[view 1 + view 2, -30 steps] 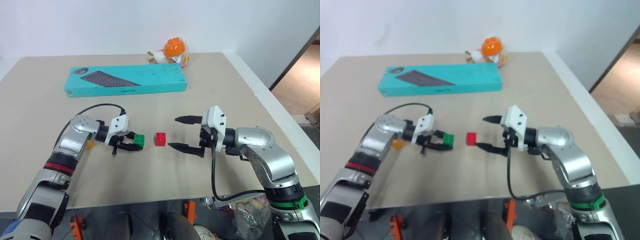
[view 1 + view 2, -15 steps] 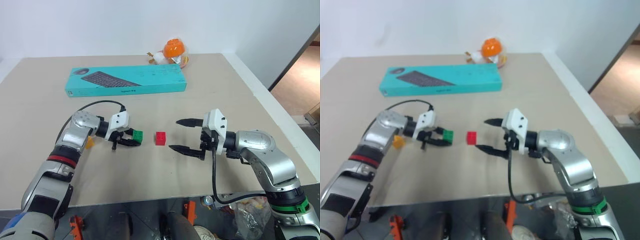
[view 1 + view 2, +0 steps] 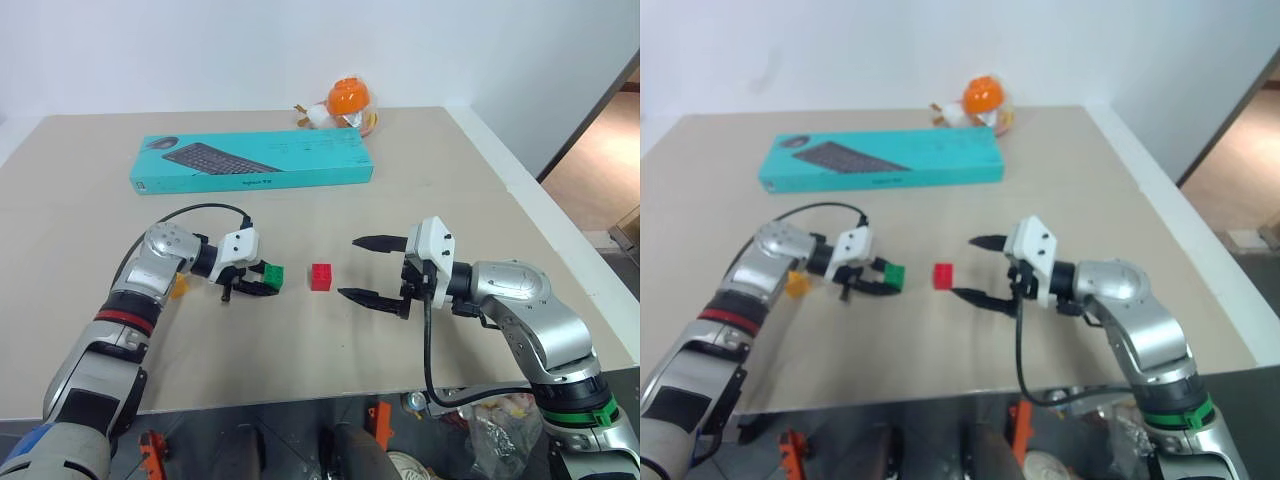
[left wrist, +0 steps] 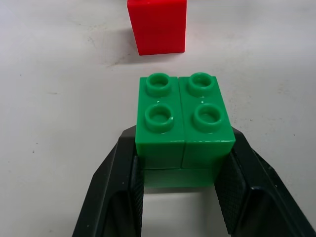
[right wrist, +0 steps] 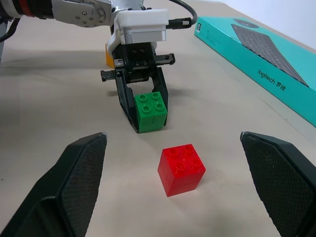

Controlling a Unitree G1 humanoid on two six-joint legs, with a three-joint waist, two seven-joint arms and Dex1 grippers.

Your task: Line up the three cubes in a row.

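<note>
My left gripper [image 3: 268,284] is shut on the green cube [image 3: 273,276], its black fingers [image 4: 121,182] clamping the cube's two sides, studs up, low over the table. The red cube [image 3: 321,277] rests on the table a short gap to the right of the green one, also seen in the right wrist view as the red cube [image 5: 181,169]. A yellow-orange cube [image 3: 797,284] lies behind my left forearm, partly hidden. My right gripper [image 3: 350,267] hangs open just right of the red cube, fingers spread wide with nothing between them.
A long teal keyboard box [image 3: 252,160] lies across the far half of the table [image 3: 450,180]. A round orange-and-white toy [image 3: 345,100] sits at the far edge. A black cable [image 3: 195,212] loops over my left wrist. The table's front edge runs close below both arms.
The whole picture has barely shifted. My left gripper has moved the green cube slightly left; my right gripper and the other cubes stand as they did before.
</note>
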